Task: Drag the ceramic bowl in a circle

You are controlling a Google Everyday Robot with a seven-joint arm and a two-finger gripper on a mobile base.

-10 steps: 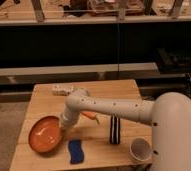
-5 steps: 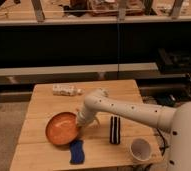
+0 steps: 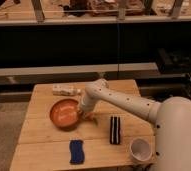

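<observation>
On the wooden table, left of centre: ceramic bowl, upright. Gripper is down at the bowl's right rim; can't tell its grip state. Carrot just right of it. Blue sponge near front edge, white cup front right.

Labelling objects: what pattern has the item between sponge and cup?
Item: black-and-white stripes, camera view. Gripper at the ceramic bowl's right rim.

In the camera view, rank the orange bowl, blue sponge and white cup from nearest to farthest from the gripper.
1. The ceramic bowl, at picture left; the gripper sits at its right rim.
2. The blue sponge, lower in the picture, just below the gripper.
3. The white cup, far off at lower right.
</observation>
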